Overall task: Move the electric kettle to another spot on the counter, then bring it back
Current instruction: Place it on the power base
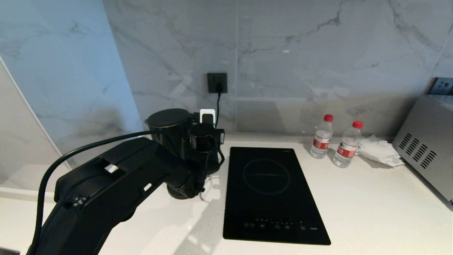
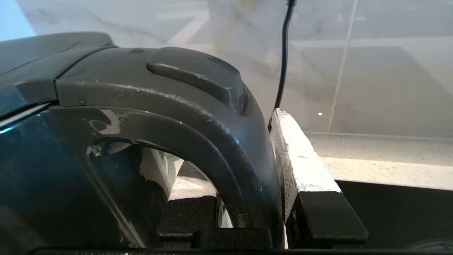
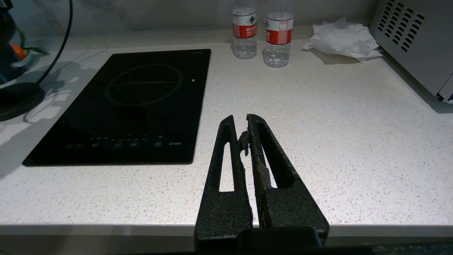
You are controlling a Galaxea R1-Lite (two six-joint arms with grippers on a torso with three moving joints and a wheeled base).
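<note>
The left gripper (image 2: 247, 198) is closed around the loop handle (image 2: 212, 141) of the electric kettle (image 1: 173, 134), one padded finger (image 2: 300, 159) pressed against the handle's outer face and the other inside the loop. The kettle is held above the back left of the counter (image 1: 371, 205), just left of the inset black hob (image 1: 272, 194) and in front of the wall socket (image 1: 217, 83), to which a black cord (image 1: 217, 106) runs. A round black base disc (image 3: 17, 101) lies beneath it; the kettle is not touching the disc. The left arm (image 1: 116, 191) reaches in from the lower left.

The right gripper (image 3: 247, 148) hangs well above the counter's front edge, fingers together and holding nothing.

The step in hand looks like lifting the kettle. To do it well, the lift should probably go straight up so the kettle keeps clear of its base, staying level, and steer away from the cord.

Counted: one kettle, one base disc, one hob, two water bottles (image 1: 321, 136) with red caps, one crumpled tissue (image 1: 380, 150), one grey vented appliance (image 1: 428, 145) at far right.
</note>
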